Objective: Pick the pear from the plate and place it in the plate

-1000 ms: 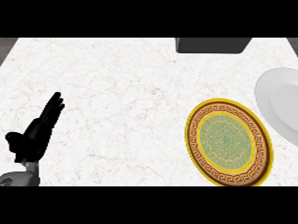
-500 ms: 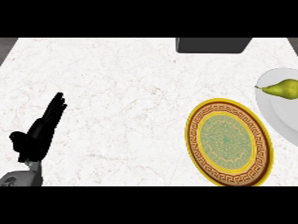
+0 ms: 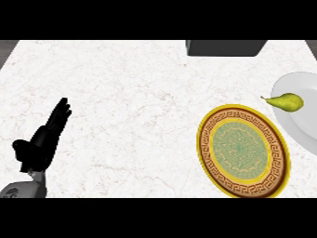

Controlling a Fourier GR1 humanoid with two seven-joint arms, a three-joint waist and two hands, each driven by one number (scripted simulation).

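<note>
Pear [image 3: 286, 102] is lying on its side at the far-left rim of the white plate [image 3: 312, 121], stem pointing left, w/ the patterned gold plate [image 3: 242, 150] just beside it. Left hand [image 3: 42, 139] is resting at the lower left, fingers straight & holding nothing, well apart from everything. Right hand isn't clearly showing; only a dark speck at the right edge, can't tell what.

Risk, as I judge it: pear is sitting close to the rim, so a sideways nudge during the grab could be rolling it off onto the surface [image 3: 133, 93].

Count: 1 pear, 2 plates, 1 dark box [image 3: 225, 47] at the far edge.
</note>
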